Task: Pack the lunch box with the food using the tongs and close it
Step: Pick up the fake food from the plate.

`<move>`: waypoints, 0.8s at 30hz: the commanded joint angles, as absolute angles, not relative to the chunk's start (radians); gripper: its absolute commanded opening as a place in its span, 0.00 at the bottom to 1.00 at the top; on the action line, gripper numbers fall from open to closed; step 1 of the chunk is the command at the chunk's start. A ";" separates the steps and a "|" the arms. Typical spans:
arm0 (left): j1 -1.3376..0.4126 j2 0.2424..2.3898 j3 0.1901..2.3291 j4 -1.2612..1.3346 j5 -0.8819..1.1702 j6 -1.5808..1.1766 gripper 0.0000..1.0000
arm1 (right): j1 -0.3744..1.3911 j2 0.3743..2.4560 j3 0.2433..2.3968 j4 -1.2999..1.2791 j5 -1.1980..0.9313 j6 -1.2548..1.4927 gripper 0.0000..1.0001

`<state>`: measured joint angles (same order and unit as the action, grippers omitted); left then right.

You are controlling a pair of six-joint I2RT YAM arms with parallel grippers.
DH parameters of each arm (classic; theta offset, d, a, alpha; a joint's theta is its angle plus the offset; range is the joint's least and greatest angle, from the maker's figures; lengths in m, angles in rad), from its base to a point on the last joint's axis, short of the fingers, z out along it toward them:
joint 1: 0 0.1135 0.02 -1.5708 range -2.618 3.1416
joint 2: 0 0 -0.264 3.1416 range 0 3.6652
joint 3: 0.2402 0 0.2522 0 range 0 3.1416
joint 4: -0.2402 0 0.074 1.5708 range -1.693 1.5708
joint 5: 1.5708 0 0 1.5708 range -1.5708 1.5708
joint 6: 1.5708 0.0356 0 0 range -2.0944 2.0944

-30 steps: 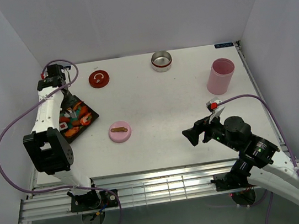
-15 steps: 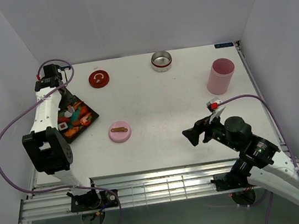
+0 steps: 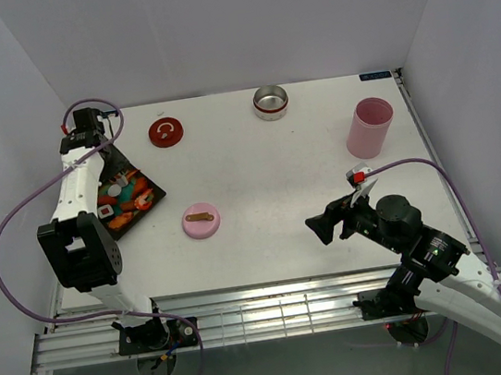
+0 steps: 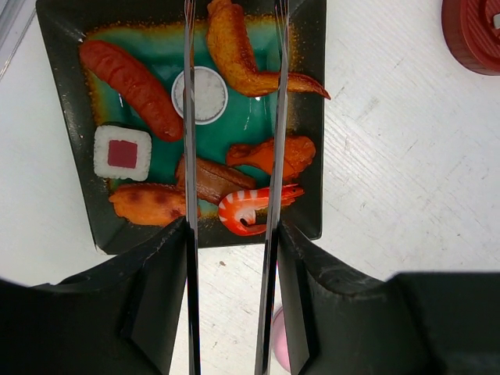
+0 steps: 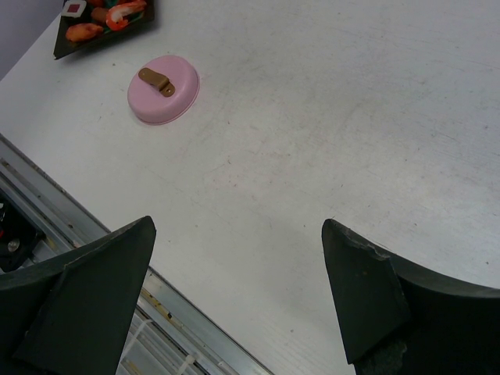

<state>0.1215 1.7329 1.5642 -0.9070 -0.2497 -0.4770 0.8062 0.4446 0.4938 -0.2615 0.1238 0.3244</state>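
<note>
My left gripper [image 4: 230, 242] is part open on the tongs [image 4: 190, 156], one finger pressing on each thin silvery arm. The arms stand apart and reach out over the black tray [image 4: 312, 141] with the teal inside. Nothing is pinched between them. The food lies in the tray: a red sausage [image 4: 129, 74], a white ball [image 4: 209, 95], a fried wing [image 4: 234, 51], a white square with a red centre [image 4: 123, 152] and a shrimp [image 4: 246, 211]. The tall pink lunch box [image 3: 369, 127] stands empty-looking at the far right. My right gripper [image 5: 238, 225] hangs open above bare table.
A pink lid [image 3: 201, 220] with a brown handle lies mid-table, also seen from the right wrist as the pink lid [image 5: 163, 88]. A red lid [image 3: 166, 131] and a metal bowl [image 3: 270, 102] sit at the back. The tray [image 3: 121, 226] is near the left wall.
The left gripper has drawn back a little toward the far left corner and the tongs' arms have spread. The white ball now shows plainly in the tray. The right arm has not moved.
</note>
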 commanded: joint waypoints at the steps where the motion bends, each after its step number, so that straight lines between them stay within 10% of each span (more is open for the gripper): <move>1: 0.124 1.726 1.552 -0.864 -0.229 -0.502 0.57 | 0.805 0.434 0.499 -0.226 0.114 0.307 0.92; 24: 0.124 1.727 1.474 -0.835 -0.227 -0.575 0.56 | 0.805 0.428 0.502 -0.229 0.110 0.308 0.92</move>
